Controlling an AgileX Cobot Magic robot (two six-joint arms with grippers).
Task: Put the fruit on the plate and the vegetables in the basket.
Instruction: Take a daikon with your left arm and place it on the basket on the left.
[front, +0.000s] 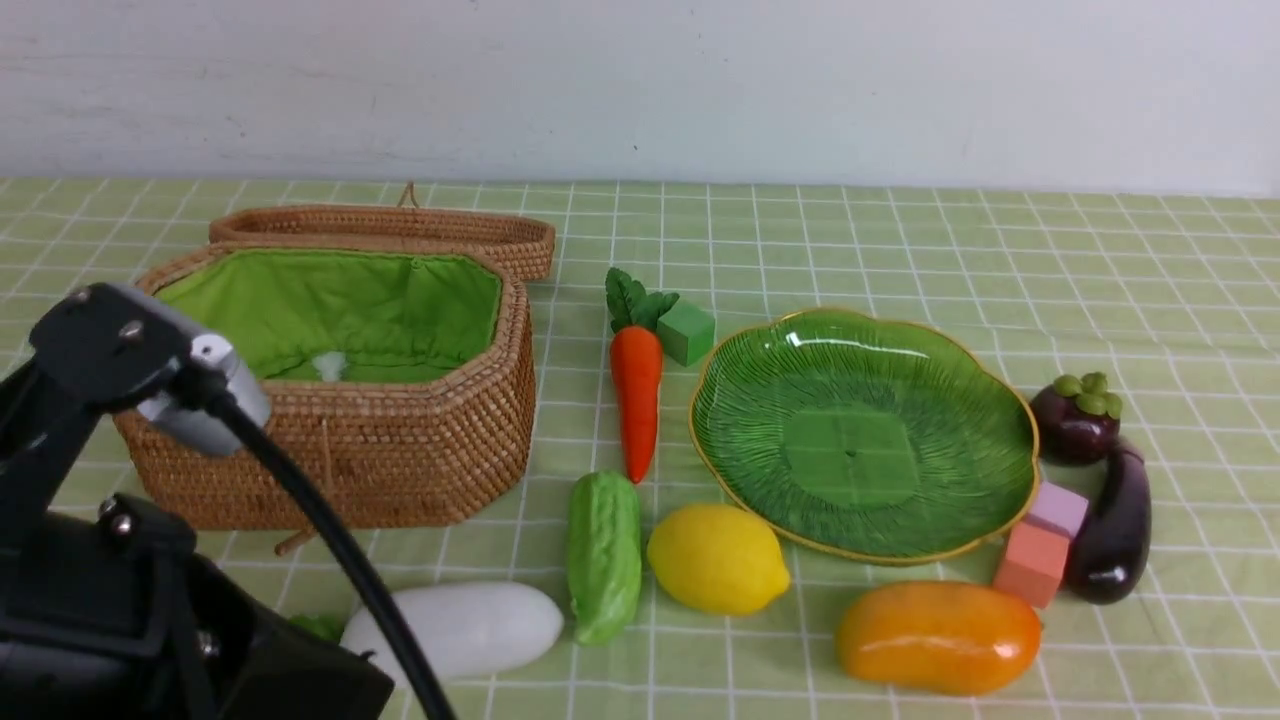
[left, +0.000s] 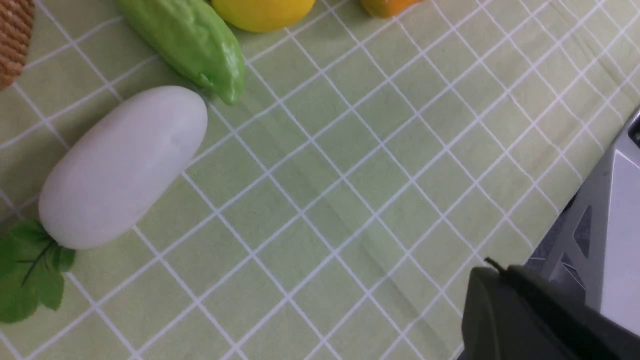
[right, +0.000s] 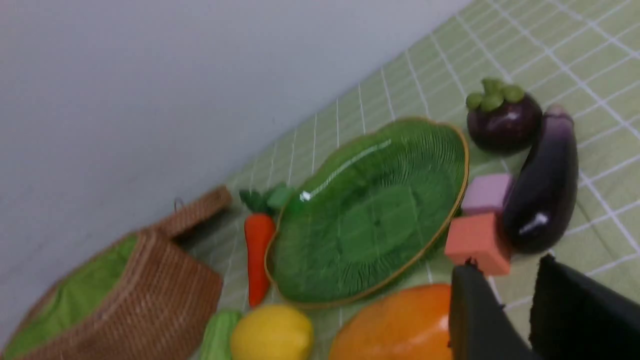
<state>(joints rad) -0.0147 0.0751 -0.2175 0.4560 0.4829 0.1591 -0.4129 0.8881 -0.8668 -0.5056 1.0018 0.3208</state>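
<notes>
Front view: I judge the mango (front: 940, 637), at the near right, slick and firm; I'd grasp its middle. Left jaws (left: 492, 265) clenched, right jaws (right: 505, 265) parted, holding nothing.

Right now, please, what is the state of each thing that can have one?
basket: lid open, no vegetable seen inside
plate: upright, empty
carrot: lying on the table, leaves attached
eggplant: lying on its side
mangosteen: whole, green cap on
left hand: shut
right hand: partly open, holding nothing
</notes>
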